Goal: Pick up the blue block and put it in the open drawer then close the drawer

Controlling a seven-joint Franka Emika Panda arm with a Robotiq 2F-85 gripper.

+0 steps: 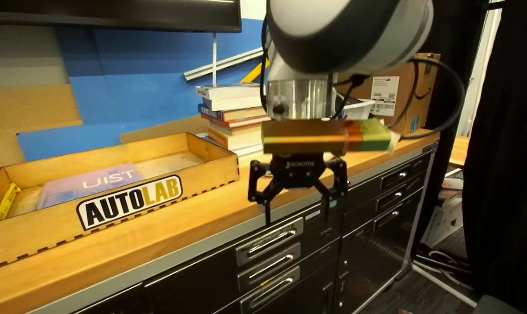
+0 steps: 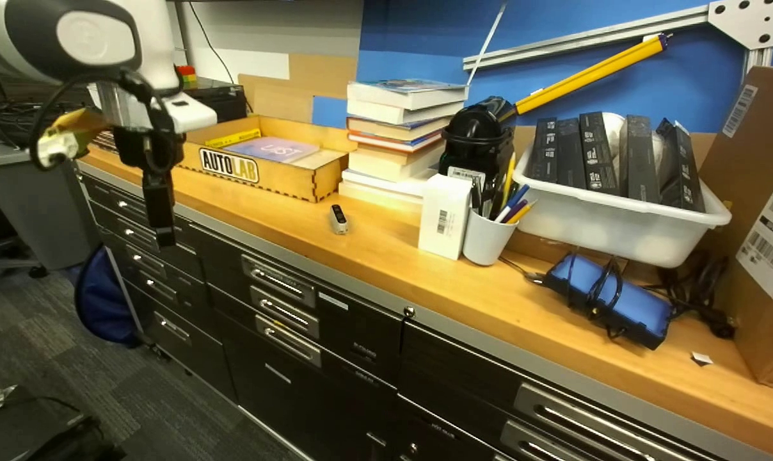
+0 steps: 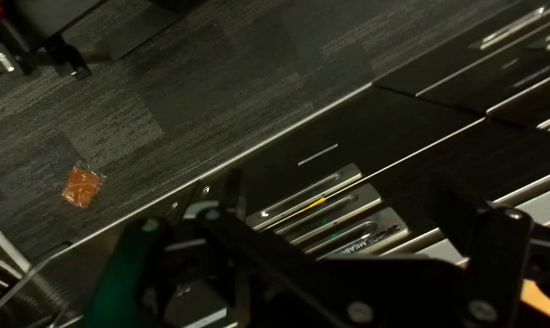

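The blue block is out of view or hidden in all views. A dark grey cabinet shows several drawers with long metal handle strips. The top drawer (image 1: 270, 242) of the middle stack looks shut, and so do those below it. The same drawer also shows in an exterior view (image 2: 278, 282) and in the wrist view (image 3: 370, 237). I cannot tell which drawer is the task's. My gripper (image 1: 296, 214) is open, its fingers wide apart with nothing between them. It points down in front of the cabinet, near the worktop edge. It also shows in an exterior view (image 2: 161, 224).
The wooden worktop (image 2: 374, 250) carries an AUTOLAB tray (image 2: 326, 176), a stack of books (image 2: 399, 128), a small grey-and-black object (image 2: 339, 219), a pen cup (image 2: 487, 240) and a white bin (image 2: 617, 218). An orange packet (image 3: 81, 187) lies on the floor.
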